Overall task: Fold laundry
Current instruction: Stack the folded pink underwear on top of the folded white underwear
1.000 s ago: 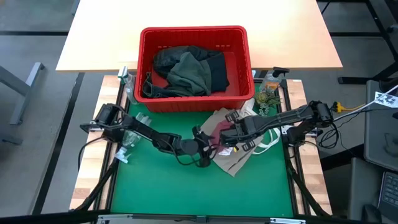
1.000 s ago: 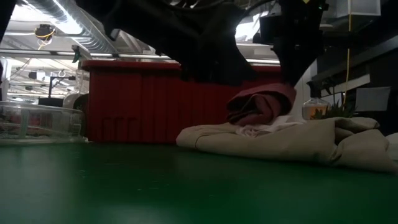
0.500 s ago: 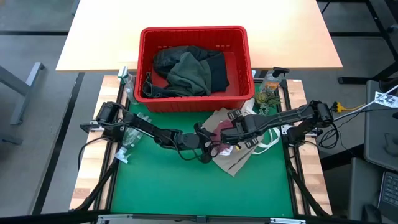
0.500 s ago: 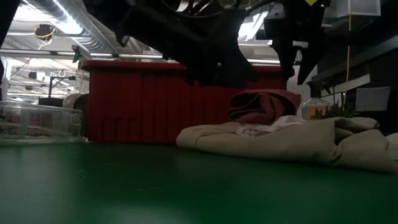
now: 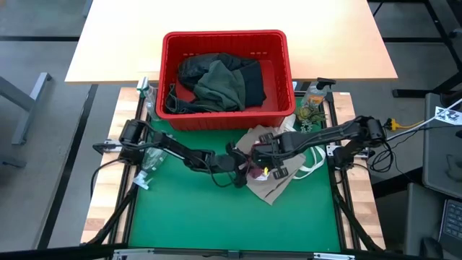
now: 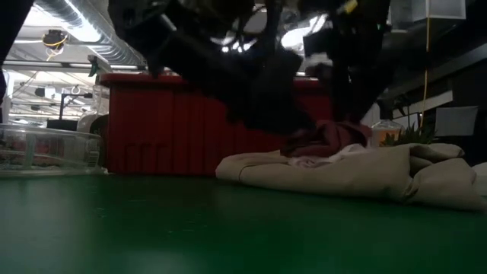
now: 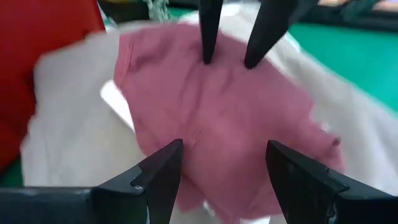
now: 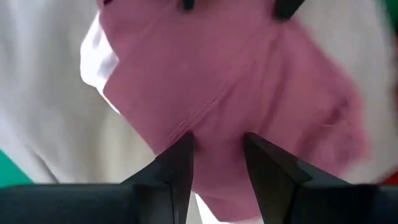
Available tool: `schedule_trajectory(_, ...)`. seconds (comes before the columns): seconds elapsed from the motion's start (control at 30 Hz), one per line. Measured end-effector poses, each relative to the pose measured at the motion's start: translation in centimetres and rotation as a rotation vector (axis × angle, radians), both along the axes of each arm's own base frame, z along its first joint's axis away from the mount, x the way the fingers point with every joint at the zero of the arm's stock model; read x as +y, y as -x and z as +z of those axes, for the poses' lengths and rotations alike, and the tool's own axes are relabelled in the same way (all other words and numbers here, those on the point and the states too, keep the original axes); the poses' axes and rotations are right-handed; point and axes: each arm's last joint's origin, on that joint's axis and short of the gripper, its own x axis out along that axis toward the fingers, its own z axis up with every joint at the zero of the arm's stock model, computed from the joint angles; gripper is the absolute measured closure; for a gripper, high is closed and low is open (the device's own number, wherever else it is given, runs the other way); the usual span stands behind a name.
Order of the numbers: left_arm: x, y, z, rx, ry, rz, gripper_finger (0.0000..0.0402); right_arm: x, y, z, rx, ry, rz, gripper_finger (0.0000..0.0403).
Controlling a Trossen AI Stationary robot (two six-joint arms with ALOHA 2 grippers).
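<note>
Your maroon piece [image 7: 230,118] lies on the tan top [image 5: 278,184] near the surface's middle. Your left tool [image 7: 224,163] hangs spread wide just over it, empty; your right tool [image 8: 217,152], partly spread, presses its tips into the maroon cloth.

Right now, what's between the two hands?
The maroon piece, lying on the tan top. The left wrist view shows the open left hand at one edge of it and the right hand opposite, fingers parted over it.
</note>
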Motion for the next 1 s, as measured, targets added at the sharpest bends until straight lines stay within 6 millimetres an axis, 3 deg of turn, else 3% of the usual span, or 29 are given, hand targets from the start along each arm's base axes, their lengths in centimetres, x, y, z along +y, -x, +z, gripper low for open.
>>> schedule_trajectory(0.2, -0.1, -0.1, -2.2, 0.059, 0.008, -0.023, 0.0177, -0.9, 1.3, -3.6, 0.039, -0.044, -0.028, 0.0260)
schedule_trajectory(0.4, -0.1, -0.1, -2.6, 0.069, 0.004, -0.023, 0.0177, -0.9, 1.5, -4.2, 0.040, -0.044, -0.026, 0.0260)
schedule_trajectory(0.57, -0.2, -0.1, -1.7, 0.051, 0.002, -0.029, 0.0177, -0.9, 1.0, -2.4, 0.055, -0.044, -0.030, 0.0260)
schedule_trajectory(0.8, -1.1, 1.0, 2.1, 0.033, 0.001, -0.058, 0.0177, -0.8, 0.2, 1.5, 0.047, -0.055, -0.066, 0.0260)
schedule_trajectory(1.0, -2.1, 1.8, 5.2, -0.054, 0.014, -0.085, 0.0177, -0.9, 0.1, 3.4, 0.048, -0.039, -0.070, 0.0260)
